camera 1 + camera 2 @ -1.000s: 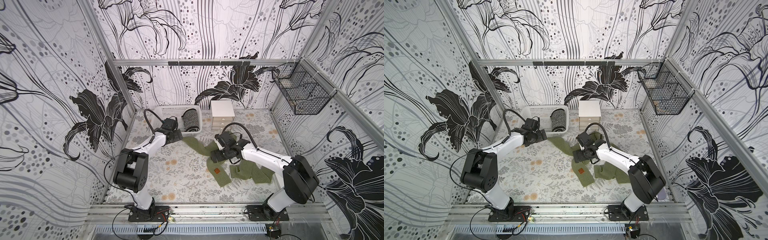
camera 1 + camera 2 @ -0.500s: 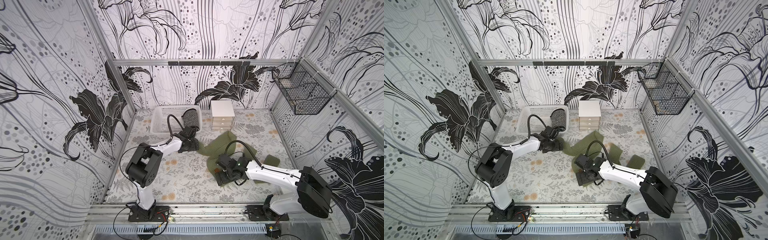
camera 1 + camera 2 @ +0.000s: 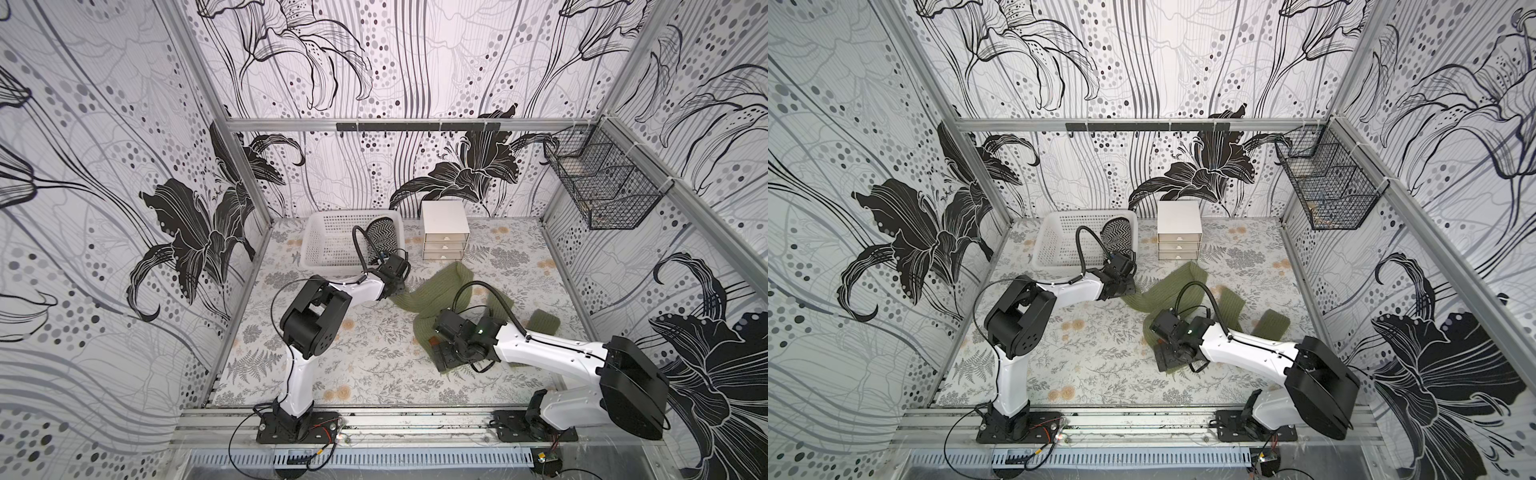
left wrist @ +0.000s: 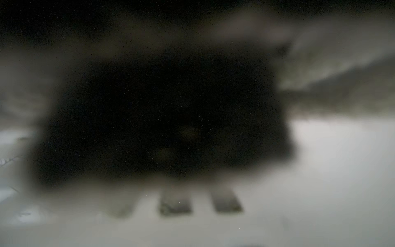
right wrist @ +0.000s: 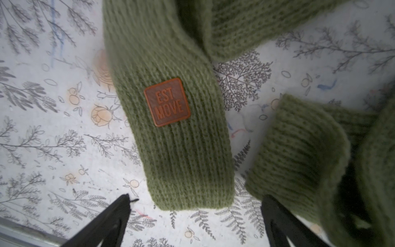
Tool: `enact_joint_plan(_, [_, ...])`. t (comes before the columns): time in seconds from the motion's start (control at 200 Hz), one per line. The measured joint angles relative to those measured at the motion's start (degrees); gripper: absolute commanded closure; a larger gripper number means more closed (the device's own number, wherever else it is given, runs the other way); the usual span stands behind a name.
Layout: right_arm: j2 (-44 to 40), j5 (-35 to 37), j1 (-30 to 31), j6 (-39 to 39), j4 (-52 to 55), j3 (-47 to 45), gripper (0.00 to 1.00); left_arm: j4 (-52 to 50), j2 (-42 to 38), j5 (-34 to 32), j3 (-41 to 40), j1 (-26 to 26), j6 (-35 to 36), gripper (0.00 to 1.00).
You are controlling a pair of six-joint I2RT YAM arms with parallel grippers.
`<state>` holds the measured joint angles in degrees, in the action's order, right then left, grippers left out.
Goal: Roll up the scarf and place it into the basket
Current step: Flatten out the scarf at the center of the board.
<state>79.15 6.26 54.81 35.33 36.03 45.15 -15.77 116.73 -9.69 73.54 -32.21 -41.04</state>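
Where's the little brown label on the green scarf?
In the right wrist view, the brown label sits near the scarf end lying flat on the table, just ahead of the right gripper's open fingers.

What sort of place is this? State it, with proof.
Likely a robot lab cell staged as home: left arm and right arm bolted to a rail, wallpapered metal framing, white basket.

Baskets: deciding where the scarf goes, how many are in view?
2. A white plastic basket on the table beside the drawer unit; a black wire basket hanging on the right wall.
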Motion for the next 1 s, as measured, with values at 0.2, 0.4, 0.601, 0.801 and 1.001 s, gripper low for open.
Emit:
enact_joint_plan(0.2, [1.1,-0.6,1.2,-0.8,-1.7,0.0,0.02,1.8,-1.6,-0.4,-2.7,-0.4,-0.5,1.0])
enact_joint_plan(0.4, [1.9,-0.9,1.2,-3.6,-1.5,2.3,0.02,-11.7,-7.3,-0.6,-2.5,-1.5,1.0,1.0])
enact_joint_plan(0.601, [2.6,-0.2,1.2,-5.0,-1.6,5.0,0.02,-31.2,-15.4,-6.3,4.0,-8.3,-1.8,1.0])
enact_joint_plan(0.801, [1.9,0.4,1.2,-5.0,-0.7,5.0,0.02,-37.2,-19.7,-6.4,-2.5,-13.0,-7.4,1.0])
enact_joint_plan(1.001, [0.8,-0.7,1.2,-7.3,0.3,5.0,0.04,-41.0,-18.8,-7.0,-9.0,-9.3,-9.5,0.48])
